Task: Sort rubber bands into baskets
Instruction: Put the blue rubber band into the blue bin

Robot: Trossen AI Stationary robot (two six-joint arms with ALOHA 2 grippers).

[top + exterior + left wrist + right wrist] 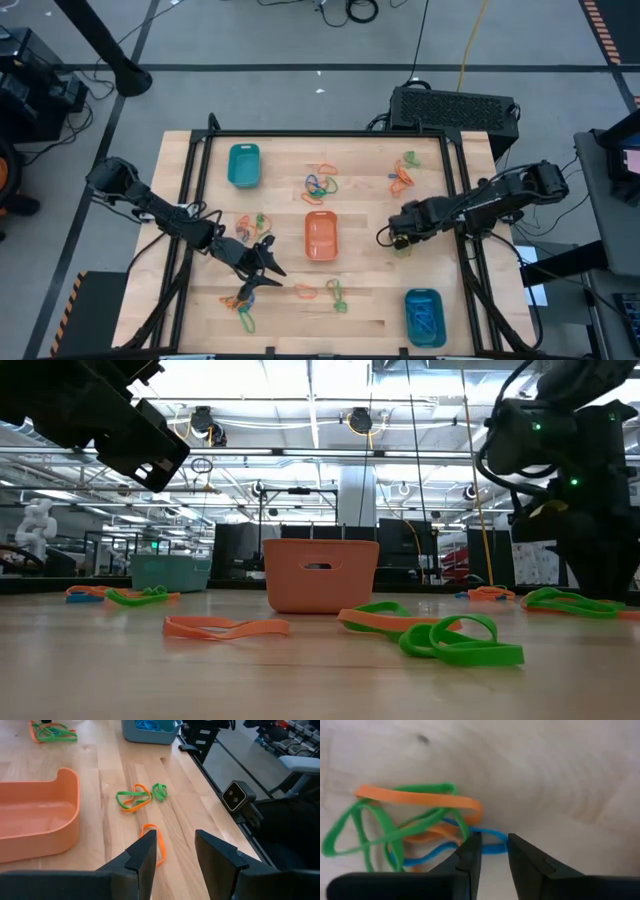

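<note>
1. Across the bench stand three baskets: orange basket at centre, one teal basket far left, another teal basket near right, already holding blue bands.
2. Right gripper, low over a tangle right of centre, has its fingers narrowly apart astride a blue band; close on blue alone, lift slowly so the orange and green loops fall away.
3. Left gripper hovers near left, fingers parted and empty, above an orange band.

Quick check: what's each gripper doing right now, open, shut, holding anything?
Left gripper: open, empty, above an orange rubber band.
Right gripper: open, narrow gap, down at a blue rubber band in a tangle; not yet gripped.
</note>
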